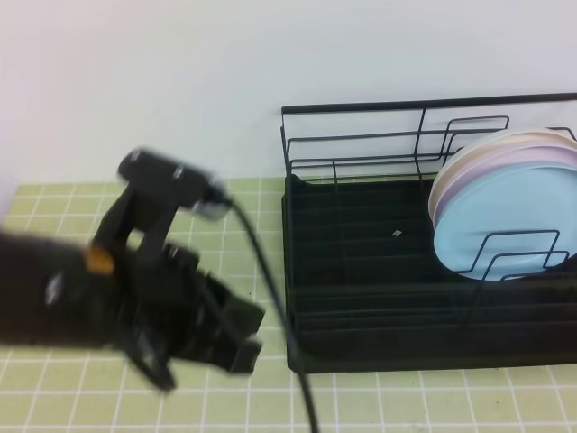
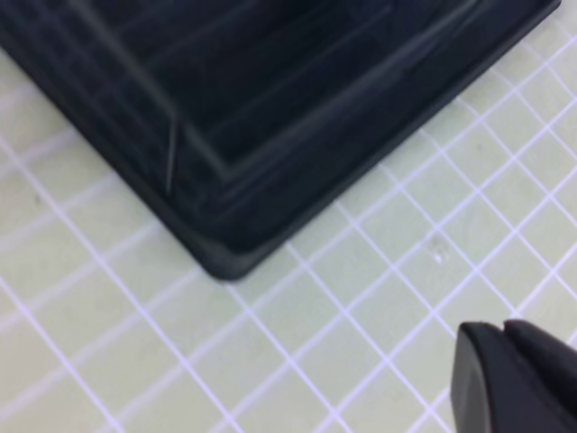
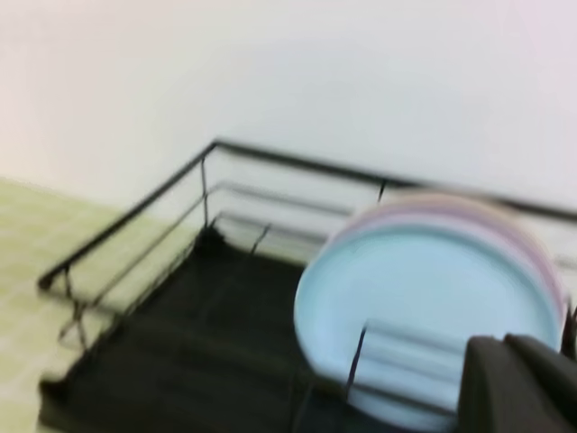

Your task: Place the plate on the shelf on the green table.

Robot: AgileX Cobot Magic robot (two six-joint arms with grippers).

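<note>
The light blue plate [image 1: 505, 207] stands upright between the wire dividers at the right end of the shelf [image 1: 361, 271], a black wire rack on the green table [image 1: 54, 216]. My left gripper [image 1: 243, 347] hovers, blurred, over the tiles just left of the rack's front corner, shut and holding nothing. In the left wrist view its fingertips [image 2: 503, 329] sit together near the rack's corner [image 2: 225, 262]. The right wrist view shows my right gripper [image 3: 505, 341] shut and empty, close in front of the plate [image 3: 424, 298]. That gripper is outside the high view.
A pale pink plate [image 1: 514, 155] and a cream plate [image 1: 532, 135] stand behind the blue one in the same rack. A black cable [image 1: 270, 289] trails from the left arm across the tiles. A white wall rises behind the table.
</note>
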